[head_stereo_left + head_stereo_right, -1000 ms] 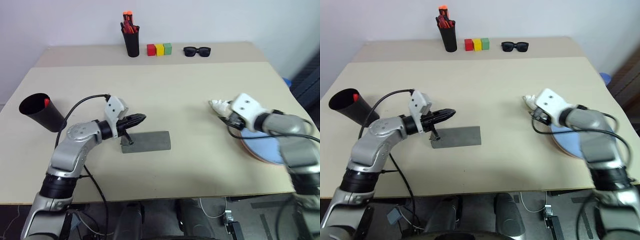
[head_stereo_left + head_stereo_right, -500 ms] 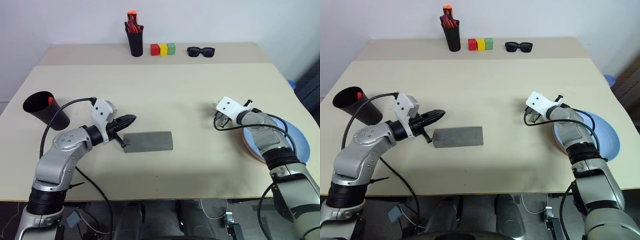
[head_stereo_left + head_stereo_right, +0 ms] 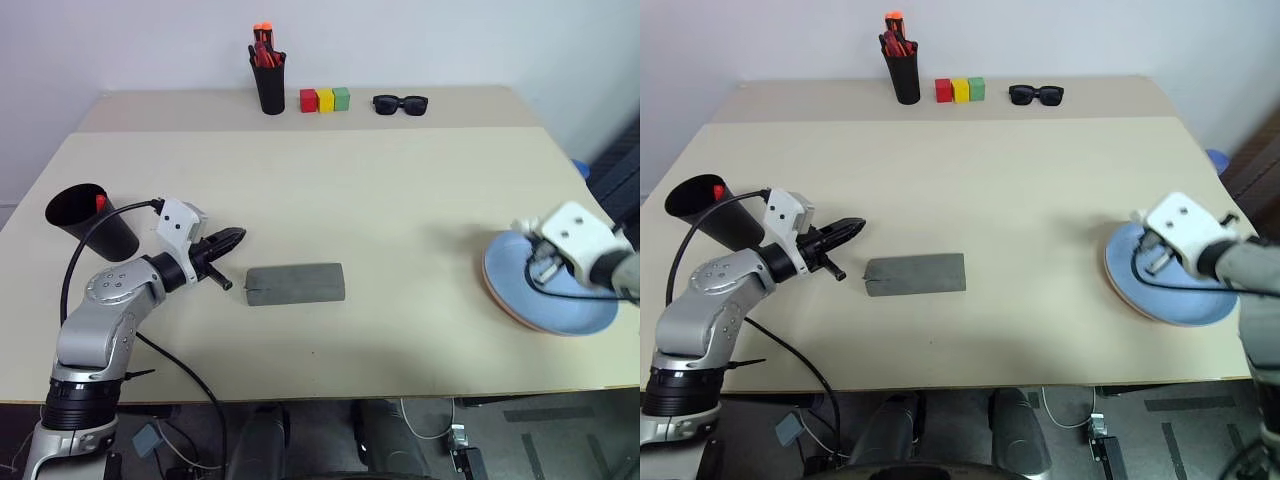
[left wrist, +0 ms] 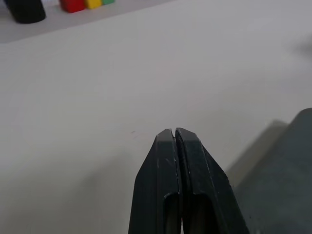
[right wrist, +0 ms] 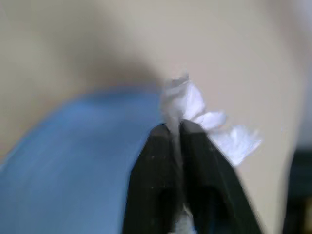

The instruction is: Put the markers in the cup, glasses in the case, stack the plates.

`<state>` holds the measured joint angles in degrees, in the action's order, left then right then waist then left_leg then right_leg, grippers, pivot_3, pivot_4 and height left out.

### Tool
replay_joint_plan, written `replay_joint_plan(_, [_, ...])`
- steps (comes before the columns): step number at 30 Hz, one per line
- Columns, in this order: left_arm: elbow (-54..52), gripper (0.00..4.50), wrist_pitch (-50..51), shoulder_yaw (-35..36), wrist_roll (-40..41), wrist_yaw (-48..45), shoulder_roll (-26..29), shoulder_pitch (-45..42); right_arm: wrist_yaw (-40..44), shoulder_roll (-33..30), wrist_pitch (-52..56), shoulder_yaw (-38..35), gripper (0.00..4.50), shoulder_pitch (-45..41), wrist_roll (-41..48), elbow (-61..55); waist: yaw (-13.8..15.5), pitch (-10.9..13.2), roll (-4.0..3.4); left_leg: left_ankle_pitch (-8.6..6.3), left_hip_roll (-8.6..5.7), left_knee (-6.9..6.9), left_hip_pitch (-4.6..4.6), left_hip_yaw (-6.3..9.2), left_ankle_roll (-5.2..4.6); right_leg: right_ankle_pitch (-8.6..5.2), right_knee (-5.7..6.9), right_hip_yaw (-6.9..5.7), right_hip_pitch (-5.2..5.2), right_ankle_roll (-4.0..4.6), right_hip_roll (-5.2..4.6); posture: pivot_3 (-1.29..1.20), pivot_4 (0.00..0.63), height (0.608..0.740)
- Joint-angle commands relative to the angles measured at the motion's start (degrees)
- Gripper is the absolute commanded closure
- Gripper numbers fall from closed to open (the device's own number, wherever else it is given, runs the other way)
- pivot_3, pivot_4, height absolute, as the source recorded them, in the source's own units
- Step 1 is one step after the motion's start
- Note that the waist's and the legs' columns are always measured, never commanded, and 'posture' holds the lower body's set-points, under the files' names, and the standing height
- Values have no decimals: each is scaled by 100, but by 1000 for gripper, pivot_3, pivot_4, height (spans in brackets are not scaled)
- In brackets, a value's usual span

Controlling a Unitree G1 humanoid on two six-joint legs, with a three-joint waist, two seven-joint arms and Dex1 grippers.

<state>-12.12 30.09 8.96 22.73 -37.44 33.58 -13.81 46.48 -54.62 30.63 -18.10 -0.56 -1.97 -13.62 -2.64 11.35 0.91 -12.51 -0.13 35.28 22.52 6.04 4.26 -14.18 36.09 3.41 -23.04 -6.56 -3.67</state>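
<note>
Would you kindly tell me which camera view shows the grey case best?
The left eye view: the whole closed case lies unobstructed on the table. The right eye view shows it equally whole. The left wrist view catches just one corner, beside the shut left gripper.

It looked like a lab or test room: a plain beige table (image 3: 400, 200) stood against a bare white wall (image 3: 450, 40), with coloured test blocks (image 3: 320, 99) lined up and cables (image 3: 1080, 415) trailing beneath.
</note>
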Motion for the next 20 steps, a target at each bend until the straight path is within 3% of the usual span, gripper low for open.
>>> replay_joint_plan(1, [-47, 4500, -291, 112, -223, 121, 97, 65, -186, -136, -256, -74, 2082, -141, -89, -146, -15, 0, -1, 0, 0, 0, -7, -12, 0, 1, 1, 11, 0, 1, 0, 0, 150, 740])
replay_joint_plan(2, [-94, 4500, -387, 174, -240, 116, 111, 159, -164, -158, -421, -45, 1559, -179, -70, -128, -17, 0, -1, 0, 2, 0, -12, -17, 0, -1, 2, 16, 0, -1, 1, 0, 150, 740])
replay_joint_plan(8, [-471, 4500, -442, 791, -130, 208, 245, 891, 154, 36, -783, 115, 1559, -886, 559, 279, 4, 3, 5, -1, 6, -6, -8, -24, -1, 1, 1, 24, -7, 3, 4, 0, 150, 740])
replay_joint_plan(14, [-952, 4500, -387, 1763, -8, 363, 272, 2023, 395, 762, -573, 459, 1559, -1780, 1465, 570, 13, 3, 13, -2, 8, -7, -8, -28, -3, -1, -1, 29, -7, 3, 3, 0, 150, 740])
replay_joint_plan(20, [-1272, 4500, -387, 2242, 30, 566, 178, 2557, 453, 1005, -954, 1007, 1559, -2426, 1380, 1362, 31, 3, 14, -3, 6, -4, -4, -32, -2, -2, -9, 30, -6, 5, 0, 0, 150, 740])
